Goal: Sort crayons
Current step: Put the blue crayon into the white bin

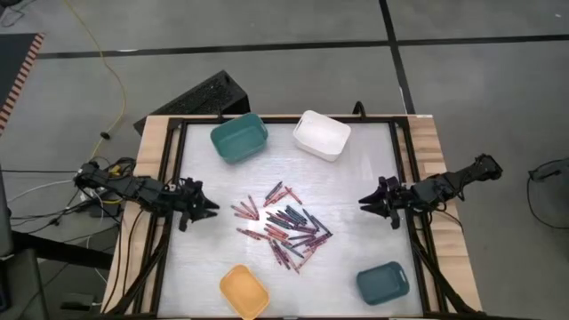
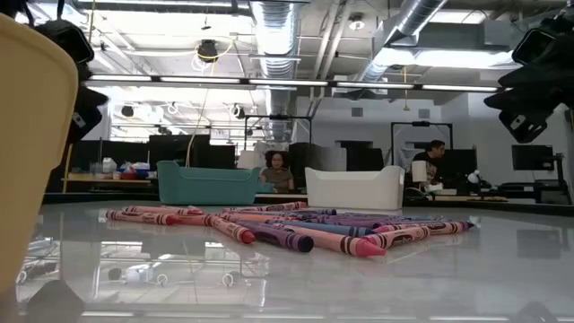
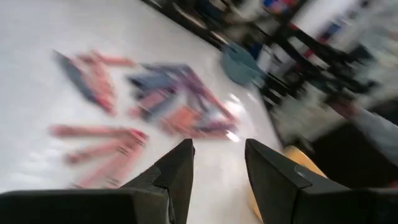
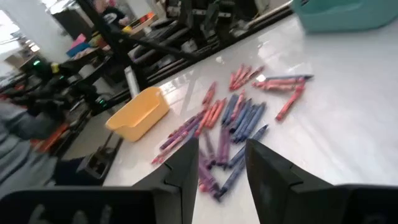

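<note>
table [image 1: 356, 191] — glossy white | frame [image 1: 151, 151] — black metal | bins [image 1: 322, 135] — smooth plastic

crayons [image 3: 155, 106] smeared by blur in left wrist view, yellow bin [image 2: 27, 144] cropped at low view's edge

Overhead, table-level and wrist cameras share the crayons [image 1: 283, 227].

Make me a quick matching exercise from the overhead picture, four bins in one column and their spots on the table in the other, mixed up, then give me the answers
Things:
1. white bin
2. yellow bin
3. larger teal bin
4. smaller teal bin

Places, in the high view:
A. near corner on the right arm's side
B. far edge, right of the crayons
C. near edge, left of the crayons
D. far edge, left of the crayons

Pairs: 1-B, 2-C, 3-D, 4-A
</note>
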You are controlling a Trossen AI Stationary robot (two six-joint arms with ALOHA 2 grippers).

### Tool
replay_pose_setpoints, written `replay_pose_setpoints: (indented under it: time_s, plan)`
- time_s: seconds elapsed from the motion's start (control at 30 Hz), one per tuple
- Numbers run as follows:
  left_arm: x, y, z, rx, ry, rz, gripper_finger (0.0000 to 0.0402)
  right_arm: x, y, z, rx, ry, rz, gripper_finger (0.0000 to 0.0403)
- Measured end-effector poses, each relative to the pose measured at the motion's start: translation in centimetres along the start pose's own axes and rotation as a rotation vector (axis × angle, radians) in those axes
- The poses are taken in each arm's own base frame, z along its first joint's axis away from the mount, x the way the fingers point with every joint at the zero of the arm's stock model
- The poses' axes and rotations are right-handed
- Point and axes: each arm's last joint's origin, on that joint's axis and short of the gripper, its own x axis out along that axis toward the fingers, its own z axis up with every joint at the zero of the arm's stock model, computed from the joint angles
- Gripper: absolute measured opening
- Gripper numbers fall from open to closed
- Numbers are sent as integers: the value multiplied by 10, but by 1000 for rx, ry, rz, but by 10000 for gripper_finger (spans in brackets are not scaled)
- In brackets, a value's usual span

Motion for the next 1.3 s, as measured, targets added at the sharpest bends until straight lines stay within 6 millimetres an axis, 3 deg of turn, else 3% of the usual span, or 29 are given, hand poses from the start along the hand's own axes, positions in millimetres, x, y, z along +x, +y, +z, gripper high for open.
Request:
replay_pose_setpoints:
  time_s: [0.23, 0.67, 0.83, 1.17, 1.3]
  plan:
    - [-1, 7, 5, 18, -176, 250, 134, 0, -1, 2, 53, -41, -37, 140]
    - [-5, 12, 12, -10, -384, 475, 134, 0, -2, 3, 5, -85, -106, 140]
    - [-5, 6, 19, -63, -444, 399, 134, -1, 1, 10, 23, -144, -70, 140]
    - [-11, -8, 38, -143, -591, 193, 134, -13, 19, 46, -56, -509, 84, 140]
    - [-12, -13, 42, -156, -610, 102, 136, -16, 20, 51, -61, -538, 91, 140]
